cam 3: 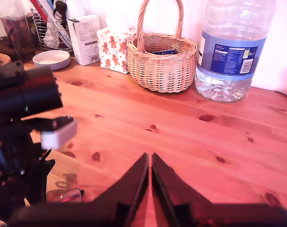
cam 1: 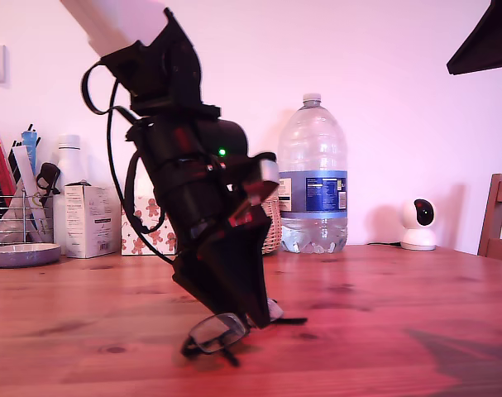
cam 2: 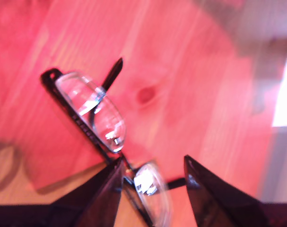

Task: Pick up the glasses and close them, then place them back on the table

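My first pincer [cam 2: 152,182] reaches down to the bench [cam 1: 416,331], its jaws spread to either side of the glasses [cam 1: 217,332]. One lens sits between them, the frame touching one jaw; nothing is gripped yet, so it reads as released. The first wrist view is blurred.

The glasses lie low at the near centre of the exterior view, directly under the arm, resting on or barely off the wood; I cannot tell which. Thin black metal frame, clear rectangular lenses catching bright glare, slim black temple arms. One temple [cam 2: 112,73] sticks out away from the frame, so they look open.

My second pincer [cam 3: 150,182] hangs well apart over bare wood, its jaws pressed together and holding nothing.

Step in hand, as I judge it: taking hold of the frame. Close on the metal rim or bridge, not across a lens. Squeeze gently, since thin wire bends and the lenses will be slick. Lift straight up so the loose temple clears the wood.

Far side: wicker basket [cam 3: 160,59], large water bottle [cam 1: 313,178].
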You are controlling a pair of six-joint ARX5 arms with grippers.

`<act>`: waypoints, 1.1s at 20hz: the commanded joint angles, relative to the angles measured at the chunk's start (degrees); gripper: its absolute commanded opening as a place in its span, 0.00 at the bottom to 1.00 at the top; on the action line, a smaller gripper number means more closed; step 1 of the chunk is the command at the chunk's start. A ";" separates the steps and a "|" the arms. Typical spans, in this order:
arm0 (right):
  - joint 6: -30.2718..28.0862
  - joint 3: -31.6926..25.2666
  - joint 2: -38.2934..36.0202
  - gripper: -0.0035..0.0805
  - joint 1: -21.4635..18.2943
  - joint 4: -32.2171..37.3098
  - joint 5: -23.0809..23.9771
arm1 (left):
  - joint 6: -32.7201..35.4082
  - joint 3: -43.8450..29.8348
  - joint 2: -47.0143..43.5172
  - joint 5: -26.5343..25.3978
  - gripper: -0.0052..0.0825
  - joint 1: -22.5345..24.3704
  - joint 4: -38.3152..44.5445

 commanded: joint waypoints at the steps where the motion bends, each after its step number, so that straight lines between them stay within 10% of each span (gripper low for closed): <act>1: 0.09 -0.68 0.20 0.03 -0.09 0.61 -0.09 | 0.15 -0.48 0.61 -1.09 0.47 -0.35 -0.02; 14: 0.13 -0.68 0.17 0.03 -0.07 0.59 -1.05 | 0.13 6.03 0.61 -1.27 0.47 -0.46 -4.42; 18: 0.28 -0.68 0.17 0.03 -0.07 0.59 -1.09 | 1.22 6.08 0.61 -8.74 0.46 -0.46 -4.28; 22: 2.03 -0.68 0.20 0.03 0.02 -0.35 -0.87 | 0.98 7.96 0.50 -10.27 0.20 0.07 -6.60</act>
